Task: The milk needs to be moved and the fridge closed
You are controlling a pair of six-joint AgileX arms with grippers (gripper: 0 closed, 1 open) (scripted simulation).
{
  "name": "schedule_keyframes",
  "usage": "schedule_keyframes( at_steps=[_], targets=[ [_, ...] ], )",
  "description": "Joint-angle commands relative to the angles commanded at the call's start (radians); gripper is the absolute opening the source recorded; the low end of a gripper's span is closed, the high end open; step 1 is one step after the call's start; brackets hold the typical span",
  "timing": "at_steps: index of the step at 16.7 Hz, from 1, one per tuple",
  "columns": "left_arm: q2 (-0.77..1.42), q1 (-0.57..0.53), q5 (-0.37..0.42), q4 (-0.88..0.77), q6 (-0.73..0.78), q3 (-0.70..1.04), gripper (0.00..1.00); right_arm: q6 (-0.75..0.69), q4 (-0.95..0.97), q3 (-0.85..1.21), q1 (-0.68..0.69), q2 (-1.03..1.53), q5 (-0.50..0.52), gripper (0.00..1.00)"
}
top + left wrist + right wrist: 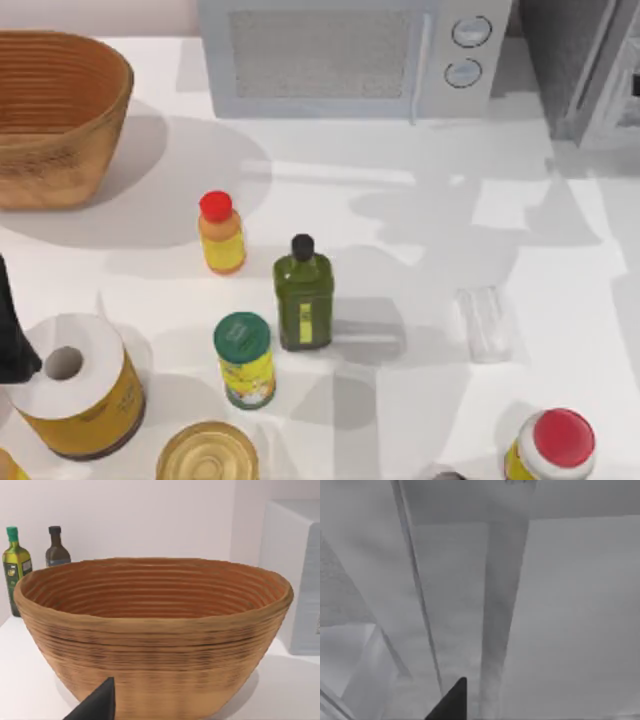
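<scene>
Fridge (562, 58) door, at the top view's upper right, looks stiff and glassy-slick, so push on its metal frame. Right gripper (451, 700) hangs close to it. Left gripper (12, 330) is parked at the left edge. Both are empty.

The top camera looks down at a slant on the white table (400, 240) from high up. The left wrist camera sits low and very near the brown woven basket (155, 630), looking at its side. The top view shares that basket (55, 115) at its far left corner. The right wrist camera is close up against grey flat panels (570, 620).
</scene>
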Motion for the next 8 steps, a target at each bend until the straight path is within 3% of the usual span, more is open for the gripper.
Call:
schedule_keyframes(
  at_steps=[8],
  targets=[
    [0.000, 0.000, 0.000, 0.000, 0.000, 0.000, 1.00, 0.002, -0.072, 0.367, 0.001, 0.284, 0.005, 1.00]
  ],
)
